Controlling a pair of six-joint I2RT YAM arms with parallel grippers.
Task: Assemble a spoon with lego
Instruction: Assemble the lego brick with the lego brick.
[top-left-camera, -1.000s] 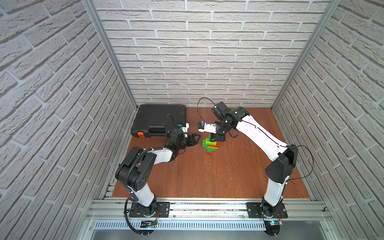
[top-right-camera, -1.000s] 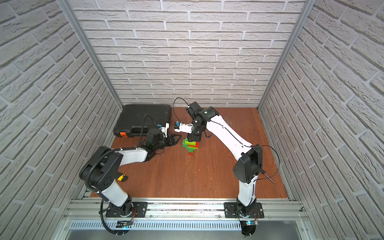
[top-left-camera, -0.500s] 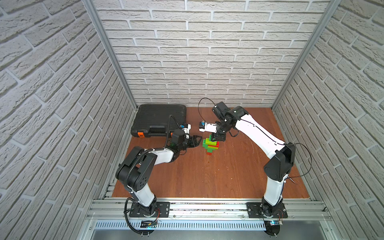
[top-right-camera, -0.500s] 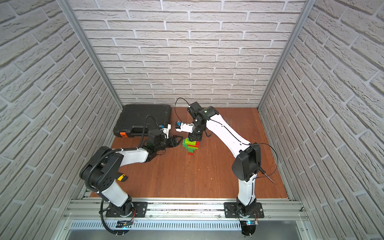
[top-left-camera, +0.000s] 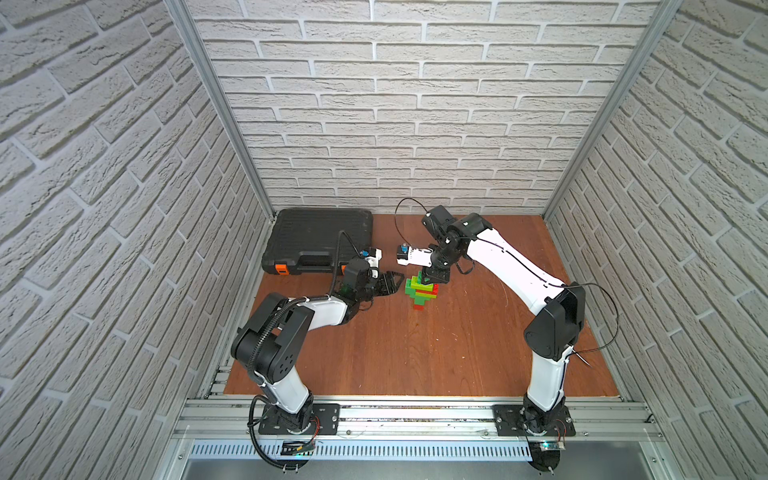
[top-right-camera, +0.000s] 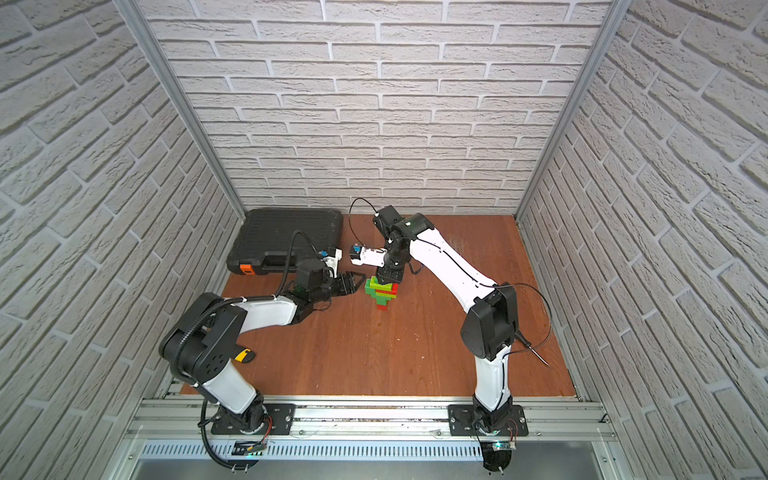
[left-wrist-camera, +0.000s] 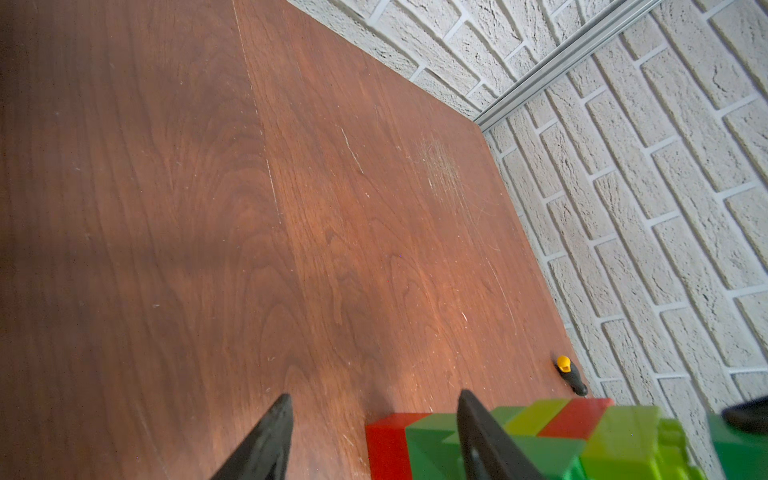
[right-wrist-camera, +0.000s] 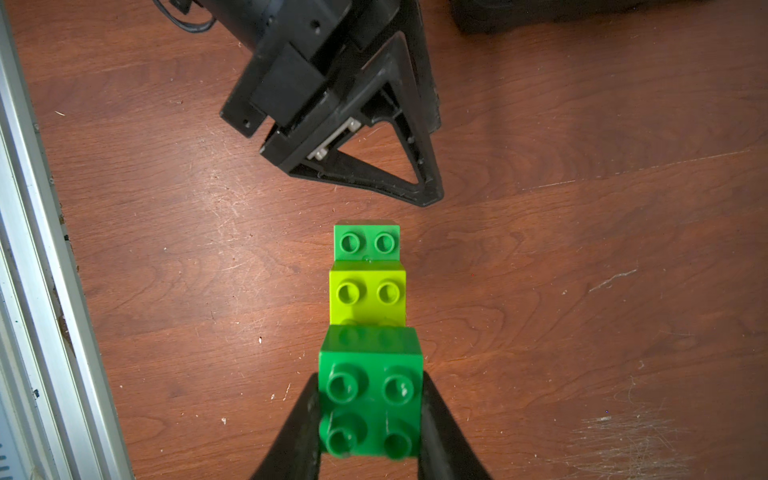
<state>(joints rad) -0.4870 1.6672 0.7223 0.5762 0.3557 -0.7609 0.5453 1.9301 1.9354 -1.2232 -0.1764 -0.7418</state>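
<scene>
The spoon (top-left-camera: 420, 296) (top-right-camera: 384, 296) stands upright on the wooden table, a stepped stack of green, lime and red lego. From above, my right gripper (top-left-camera: 434, 277) (top-right-camera: 388, 277) is shut on its top dark green square brick (right-wrist-camera: 371, 399), one finger on each side. Below that brick, a lime brick (right-wrist-camera: 368, 293) and a green brick (right-wrist-camera: 367, 242) step outward. My left gripper (top-left-camera: 397, 282) (top-right-camera: 357, 282) lies low just left of the spoon, open and holding nothing. In the left wrist view its fingers (left-wrist-camera: 266, 440) frame bare table, and the spoon's red end (left-wrist-camera: 386, 444) shows between them.
A black toolcase (top-left-camera: 320, 241) (top-right-camera: 286, 239) lies at the back left of the table. A yellow-and-black screwdriver (top-right-camera: 244, 355) (left-wrist-camera: 569, 374) rests by the left wall, near the left arm's base. Brick walls close three sides.
My left gripper has barely moved, still open. The right gripper has stayed shut on the spoon's top brick.
</scene>
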